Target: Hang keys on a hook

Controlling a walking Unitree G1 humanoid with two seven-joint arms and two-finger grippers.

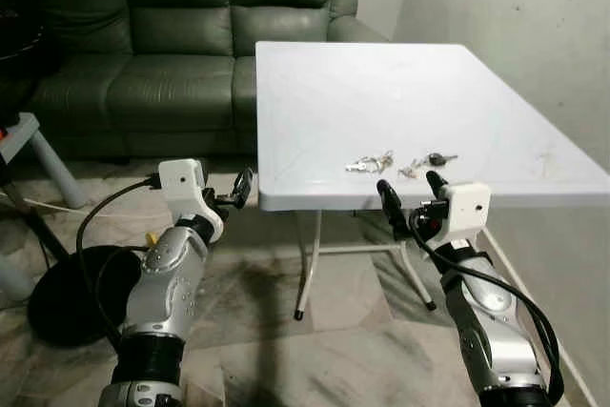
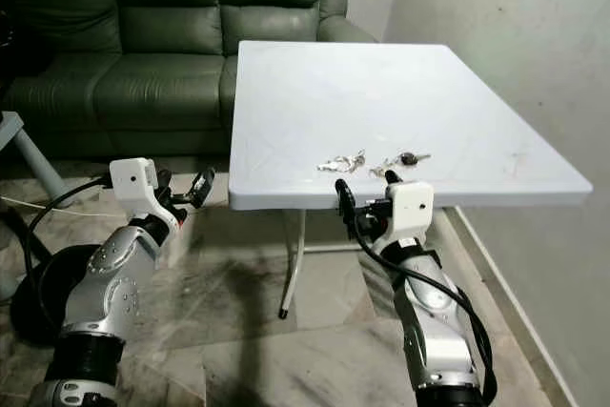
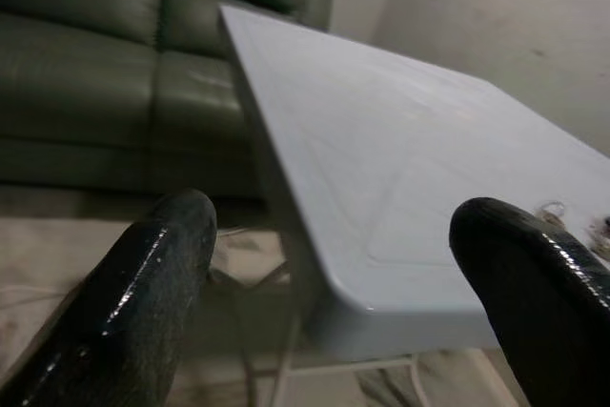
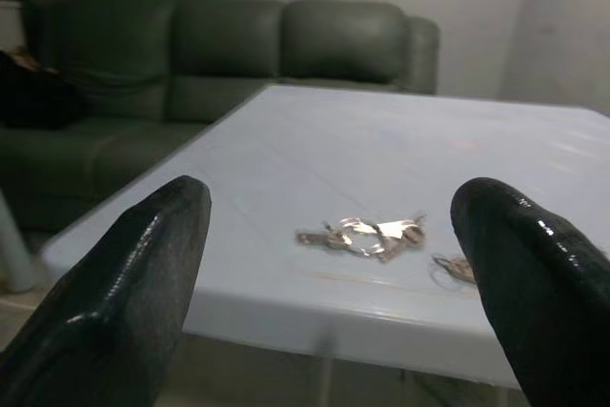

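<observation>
Two bunches of keys lie near the front edge of a white folding table (image 1: 381, 83): a silver bunch (image 1: 370, 163) and, to its right, a smaller bunch with a black-headed key (image 1: 431, 160). My right gripper (image 1: 412, 195) is open, held above and in front of the table's edge, its fingers pointing forward toward the keys. The right wrist view shows the silver bunch (image 4: 367, 234) between its spread fingertips (image 4: 152, 235), some way ahead. My left gripper (image 1: 241, 189) is open too, level with the table's front left corner (image 3: 353, 307) and empty.
A dark green leather sofa (image 1: 172, 35) stands behind and left of the table. A bare grey wall (image 1: 534, 16) runs along the right. A black round object (image 1: 67, 293) with cables lies on the tiled floor at left, beside a grey table leg (image 1: 48, 164).
</observation>
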